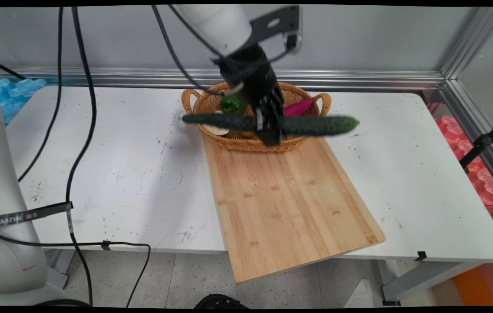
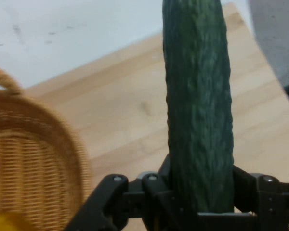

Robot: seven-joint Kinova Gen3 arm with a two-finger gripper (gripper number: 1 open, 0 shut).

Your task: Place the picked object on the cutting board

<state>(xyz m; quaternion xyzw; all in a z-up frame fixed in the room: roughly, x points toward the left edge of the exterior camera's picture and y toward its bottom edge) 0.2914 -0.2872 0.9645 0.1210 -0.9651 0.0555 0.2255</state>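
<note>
My black two-finger gripper [image 1: 269, 126] is clamped around the middle of a long dark-green cucumber [image 1: 315, 125], carrying it clear of any surface, just above the near rim of the round woven wicker basket with two loop handles [image 1: 246, 143]. The cucumber's long axis runs roughly level and left to right across the main view, one end reaching out past the basket's left side and the other past its right, so the vegetable sits crosswise to the fingers rather than in line with them. In the hand view the cucumber [image 2: 198, 106] rises straight up from between the jaws and fills the centre, with the basket [image 2: 33, 159] off to one side and bare wood beneath. That wood is a pale bamboo cutting board [image 1: 289, 200], which lies with its far end under the basket and runs toward the near edge of the white table [image 1: 111, 165], its near corner hanging over. Inside the basket I can make out a green pepper [image 1: 232, 104], a magenta-purple elongated vegetable [image 1: 299, 107] and a pale flat piece [image 1: 216, 129] at its left side. Black cables hang from the arm on the left.
</note>
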